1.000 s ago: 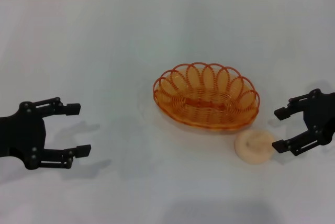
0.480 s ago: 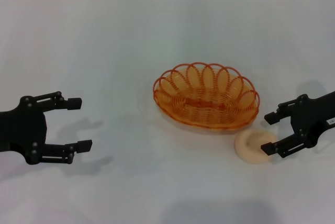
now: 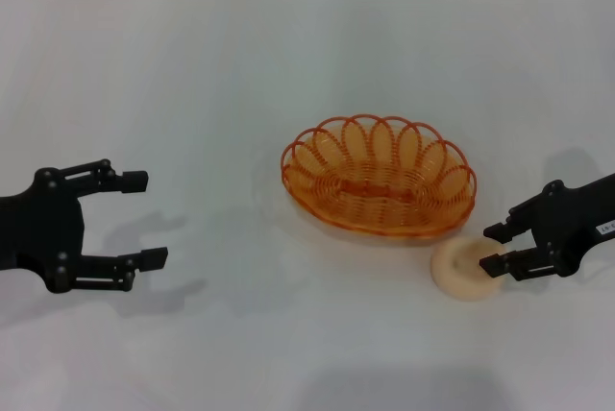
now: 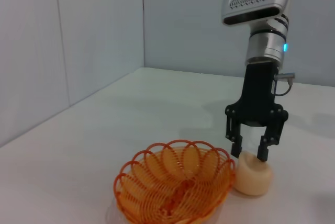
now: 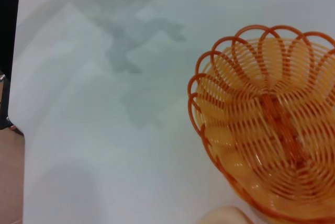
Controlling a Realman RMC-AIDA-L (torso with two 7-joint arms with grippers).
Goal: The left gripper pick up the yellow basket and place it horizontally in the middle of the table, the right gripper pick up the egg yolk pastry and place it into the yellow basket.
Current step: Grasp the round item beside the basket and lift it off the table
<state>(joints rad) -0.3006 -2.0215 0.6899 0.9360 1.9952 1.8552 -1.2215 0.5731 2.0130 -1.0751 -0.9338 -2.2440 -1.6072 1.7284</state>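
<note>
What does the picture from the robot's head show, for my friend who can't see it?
The right gripper, fingers open, reaches over the edge of a round egg yolk pastry on a white table, just in front of an oval yellow basket that holds nothing. The left gripper hangs open far off on the left.

We count one basket [image 3: 379,178], one pastry [image 3: 463,272], two grippers [image 3: 135,219] [image 3: 492,248], and one table [image 3: 192,75].
</note>
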